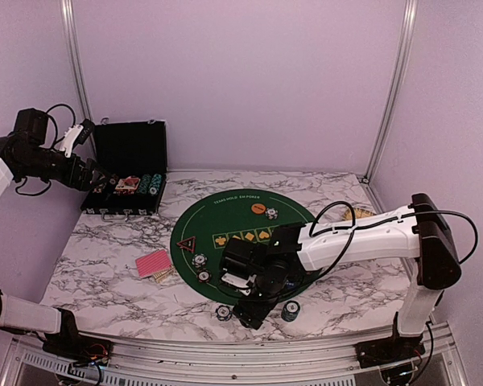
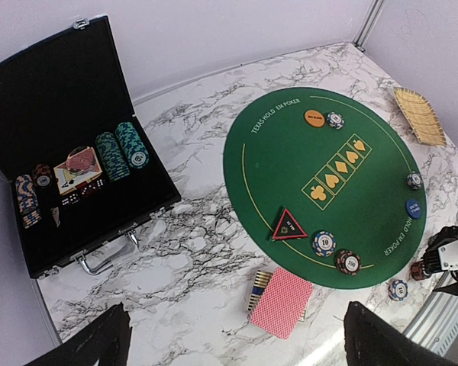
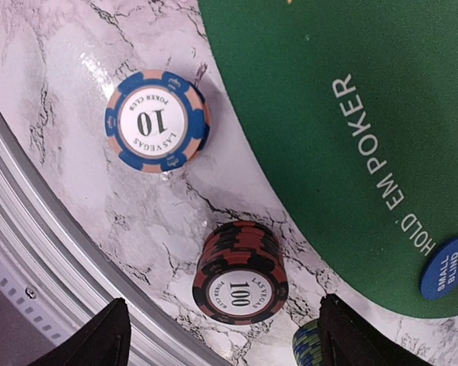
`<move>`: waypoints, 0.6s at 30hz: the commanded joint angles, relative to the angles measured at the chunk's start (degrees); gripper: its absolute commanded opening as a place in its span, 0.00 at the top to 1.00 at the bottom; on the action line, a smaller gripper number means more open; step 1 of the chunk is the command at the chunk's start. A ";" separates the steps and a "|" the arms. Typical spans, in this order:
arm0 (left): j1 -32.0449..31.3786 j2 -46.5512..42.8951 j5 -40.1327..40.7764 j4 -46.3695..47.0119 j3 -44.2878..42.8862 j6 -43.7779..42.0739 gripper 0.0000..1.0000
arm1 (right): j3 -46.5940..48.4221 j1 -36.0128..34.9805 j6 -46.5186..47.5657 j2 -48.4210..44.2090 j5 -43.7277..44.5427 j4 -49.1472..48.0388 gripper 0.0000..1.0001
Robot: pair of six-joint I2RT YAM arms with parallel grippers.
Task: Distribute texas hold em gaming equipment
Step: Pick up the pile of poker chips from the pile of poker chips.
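My right gripper (image 3: 221,345) is open and empty, low over a black-red "100" chip stack (image 3: 240,273) on the marble just off the green mat (image 3: 351,91). A blue "10" chip (image 3: 157,120), a teal stack (image 3: 311,347) and the blue button (image 3: 446,267) lie near it. My left gripper (image 2: 237,345) is open and empty, high above the table. Its camera sees red-backed cards (image 2: 281,302), the triangle marker (image 2: 288,226), the orange button (image 2: 314,117) and chips (image 2: 324,243) on the mat. In the top view the right gripper (image 1: 253,310) is at the mat's near edge.
The black chip case (image 2: 69,160) stands open at the far left with chip rows and cards inside. Tan slatted wooden pieces lie under the cards (image 2: 257,288) and at the far right (image 2: 418,114). The table's metal front rail (image 3: 53,252) runs close to the right gripper.
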State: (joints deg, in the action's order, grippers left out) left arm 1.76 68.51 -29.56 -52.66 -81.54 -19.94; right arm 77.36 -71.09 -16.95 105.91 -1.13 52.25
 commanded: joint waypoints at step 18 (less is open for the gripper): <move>-0.33 -0.74 -1.18 -2.00 -1.26 0.17 0.01 | -1.23 0.60 -0.10 2.02 0.86 -4.08 0.31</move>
State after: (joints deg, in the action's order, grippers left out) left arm 1.76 68.51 -29.58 -52.86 -81.54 -19.92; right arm 76.07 -70.81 -16.93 107.00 -0.95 49.47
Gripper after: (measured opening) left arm 0.989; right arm 0.705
